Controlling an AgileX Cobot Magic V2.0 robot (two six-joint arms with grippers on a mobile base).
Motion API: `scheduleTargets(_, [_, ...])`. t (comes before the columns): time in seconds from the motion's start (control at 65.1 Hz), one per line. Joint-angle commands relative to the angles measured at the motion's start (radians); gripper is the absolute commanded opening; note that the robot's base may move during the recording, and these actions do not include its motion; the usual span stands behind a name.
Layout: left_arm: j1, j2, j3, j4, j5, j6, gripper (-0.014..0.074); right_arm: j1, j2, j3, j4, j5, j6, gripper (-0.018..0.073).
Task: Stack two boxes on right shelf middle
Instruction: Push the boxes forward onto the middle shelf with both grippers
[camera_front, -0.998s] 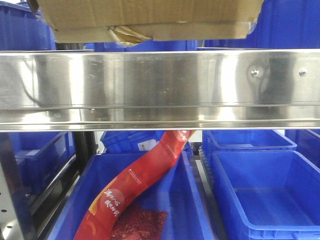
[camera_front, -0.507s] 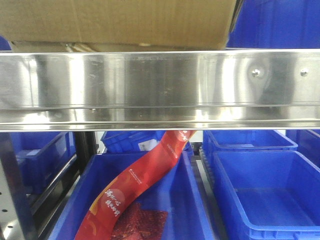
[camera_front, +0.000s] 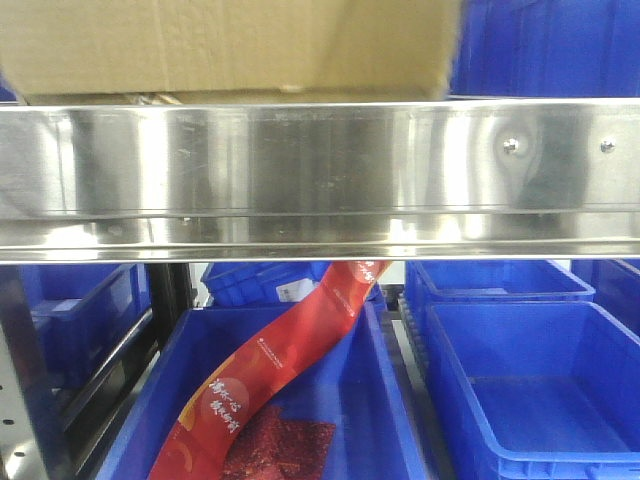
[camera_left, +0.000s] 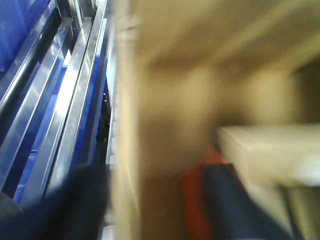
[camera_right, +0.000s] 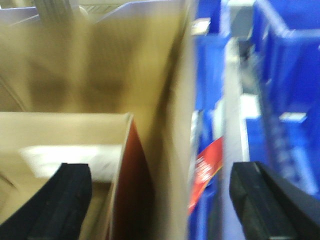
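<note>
A brown cardboard box (camera_front: 230, 45) fills the top of the front view, its lower edge hidden behind the shelf's (camera_front: 320, 170) shiny front rail. In the blurred left wrist view, my left gripper (camera_left: 155, 210) straddles an upright wall of the box (camera_left: 170, 100), with its dark fingers far apart. My right gripper (camera_right: 160, 205) is open wide around another wall of the box (camera_right: 165, 100); one finger is on the tan inner side and one on the outer side. A flat tan surface (camera_right: 60, 130) with a pale patch lies beside it; I cannot tell if it is a second box.
Blue plastic bins (camera_front: 530, 380) stand on the level below the rail and behind the box. A long red printed packet (camera_front: 280, 370) leans in the middle bin. A perforated steel upright (camera_front: 25, 400) stands at the lower left.
The box has come down and shifted left. Its underside and crumpled tape scrap, visible a second ago, are now mostly hidden behind the rail. It moved only slightly over the last half second.
</note>
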Motion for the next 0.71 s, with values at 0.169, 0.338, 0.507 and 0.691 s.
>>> scheduleTargets(0.169, [-0.002, -0.026, -0.011, -0.022, -0.018, 0.000, 0.0363, 0.001, -0.031, -0.058, -0.030, 0.016, -0.002, 0.0304])
scheduleTargets(0.338, [-0.002, -0.030, -0.011, -0.031, 0.027, 0.000, 0.0066, 0.001, -0.033, -0.064, -0.026, 0.116, -0.002, -0.0093])
scheduleTargets(0.507, [-0.002, -0.030, -0.011, -0.086, 0.045, 0.019, -0.0111, 0.001, -0.044, -0.062, -0.016, 0.172, -0.069, -0.0165])
scheduleTargets(0.691, [-0.066, -0.126, 0.131, -0.079, -0.132, 0.078, -0.0111, -0.004, -0.147, 0.068, 0.066, 0.004, -0.242, -0.0165])
